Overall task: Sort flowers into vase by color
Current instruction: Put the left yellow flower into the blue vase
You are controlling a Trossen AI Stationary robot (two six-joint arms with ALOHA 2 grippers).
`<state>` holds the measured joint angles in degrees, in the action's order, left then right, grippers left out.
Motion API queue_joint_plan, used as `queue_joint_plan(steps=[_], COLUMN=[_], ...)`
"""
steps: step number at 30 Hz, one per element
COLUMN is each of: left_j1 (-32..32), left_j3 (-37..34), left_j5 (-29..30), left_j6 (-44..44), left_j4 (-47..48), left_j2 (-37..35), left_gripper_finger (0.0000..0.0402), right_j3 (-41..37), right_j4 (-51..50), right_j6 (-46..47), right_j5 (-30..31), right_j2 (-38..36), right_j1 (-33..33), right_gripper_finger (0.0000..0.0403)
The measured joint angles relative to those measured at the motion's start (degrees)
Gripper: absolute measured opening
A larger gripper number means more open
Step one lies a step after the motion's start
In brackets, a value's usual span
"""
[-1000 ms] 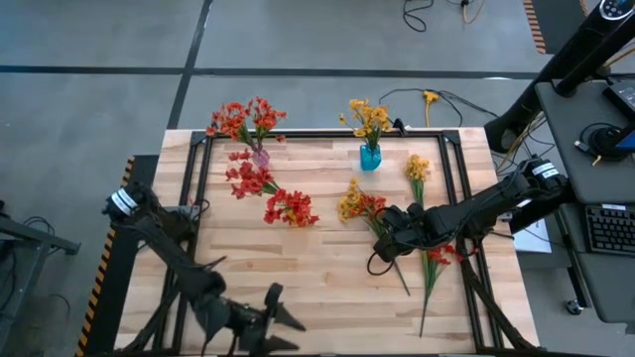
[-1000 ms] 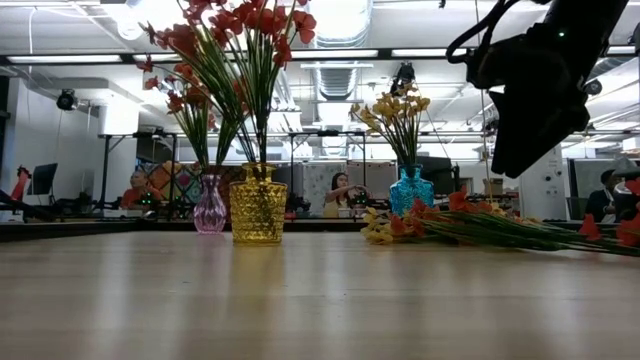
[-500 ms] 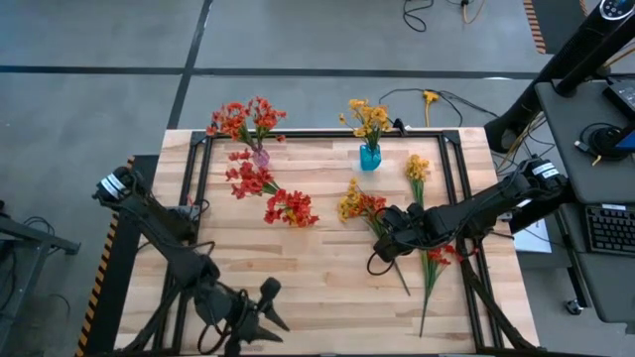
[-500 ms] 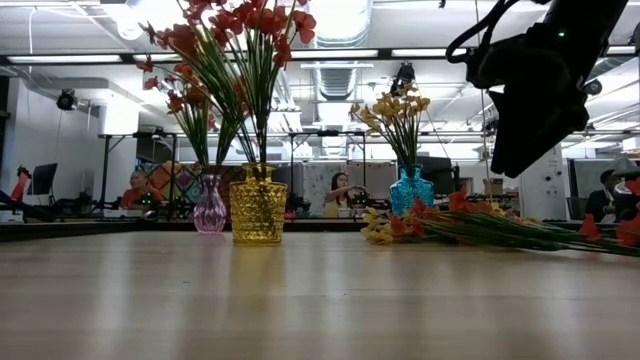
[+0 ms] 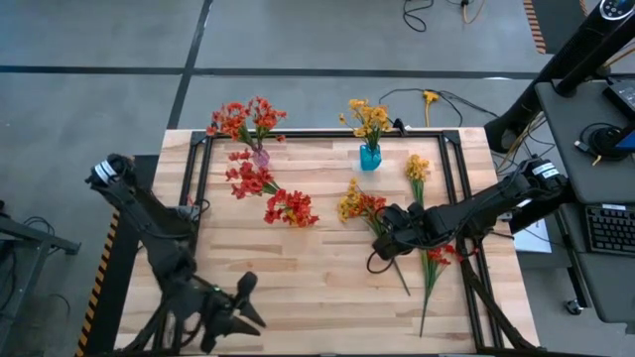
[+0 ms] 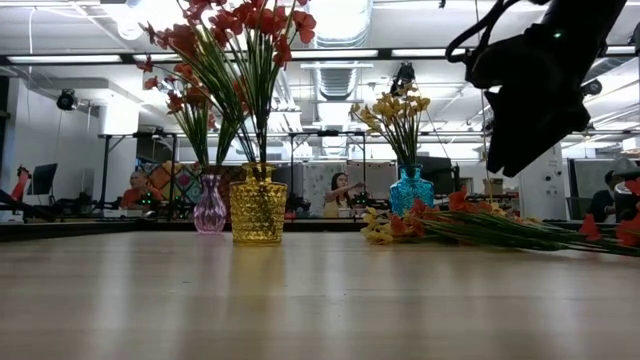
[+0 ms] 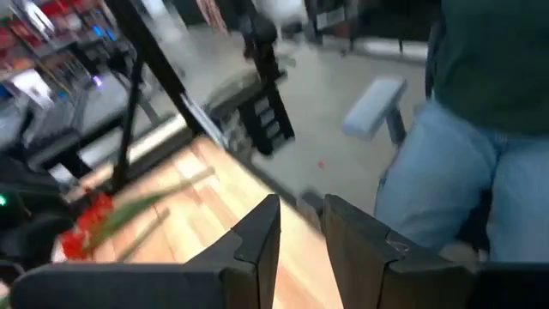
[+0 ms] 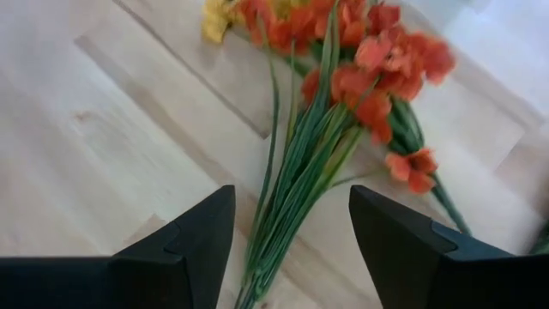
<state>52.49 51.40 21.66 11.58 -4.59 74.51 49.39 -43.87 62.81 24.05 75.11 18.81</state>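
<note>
The right gripper [image 5: 385, 241] hung over the table [image 5: 327, 288] right of centre, fingers spread wide above a loose red-orange sprig [image 8: 343, 103] lying flat. The left gripper [image 5: 243, 302], jaws nearly together and empty, sat at the table's near-left edge. The low view revealed a yellow vase [image 6: 257, 210] and pink vase [image 6: 209, 214] with red flowers, and a blue vase [image 6: 411, 190] with yellow. A second earlier, the left gripper lay farther right; the right arm was unmoved.
</note>
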Motion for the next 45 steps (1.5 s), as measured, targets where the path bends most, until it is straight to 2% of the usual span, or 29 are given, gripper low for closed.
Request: queue_joint_plan(steps=[3,7,9,15,24,31,37,41,45], left_j1=[3.0,5.8,6.1,6.1,6.4,6.4,6.4,6.4,6.4], left_j3=[0.0,-0.4,-1.1,-3.5,-4.2,-8.1,-8.4,-8.4,-8.4], left_j5=[3.8,15.1,18.1,18.4,18.4,18.7,19.2,21.8,26.9], left_j6=[0.0,0.0,0.0,-1.6,-3.7,-4.8,-5.7,-6.9,-9.4], left_j4=[-0.5,-0.2,-0.4,-0.6,-0.8,-4.5,-5.5,-5.1,-2.7], left_j2=[-1.6,-1.7,-1.4,-1.4,-1.9,-3.2,-4.9,-5.5,-5.5], left_gripper_finger=[0.0077,0.0077,0.0077,0.0077,0.0077,0.0077,0.0077,0.0077,0.0077], right_j3=[-0.3,-0.4,-0.4,-0.4,-0.4,-0.4,-0.4,-0.4,-0.4], right_j4=[0.8,1.2,1.3,1.3,1.3,1.4,1.3,1.4,1.2], right_j6=[-0.5,-0.1,0.8,2.6,3.2,2.6,2.0,1.9,1.7], right_j5=[1.7,1.4,1.3,-2.6,-6.3,-6.5,-6.6,-6.6,-6.8], right_j2=[0.5,2.3,3.1,5.9,10.9,13.0,13.0,12.9,12.9], right_j1=[-0.1,-0.7,-1.3,-3.0,-3.3,-3.6,-4.1,-4.2,-4.2], right_gripper_finger=[0.0246,0.0280,0.0295,0.0319,0.0305,0.0302,0.0301,0.0300,0.0295])
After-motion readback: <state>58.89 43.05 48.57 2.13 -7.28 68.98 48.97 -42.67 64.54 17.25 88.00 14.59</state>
